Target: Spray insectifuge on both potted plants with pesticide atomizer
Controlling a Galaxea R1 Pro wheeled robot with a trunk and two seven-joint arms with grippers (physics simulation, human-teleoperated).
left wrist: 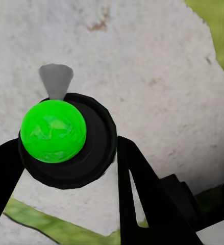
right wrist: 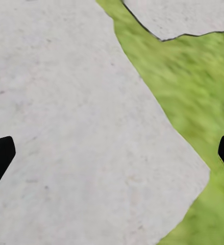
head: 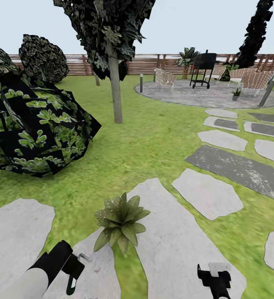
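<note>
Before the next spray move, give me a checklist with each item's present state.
1. Dark spray bottle with green round end held between the left gripper fingers: ok.
2. Near potted plant, a low rosette of pointed green leaves, within view ahead of the left arm: ok.
3. Nozzle aimed at that rosette: cannot tell.
4. Right gripper free, fingers wide apart over pale grey stepping stone: ok.
5. Second small potted plant on the round grey paved patch, far off: not ok for spraying yet.
</note>
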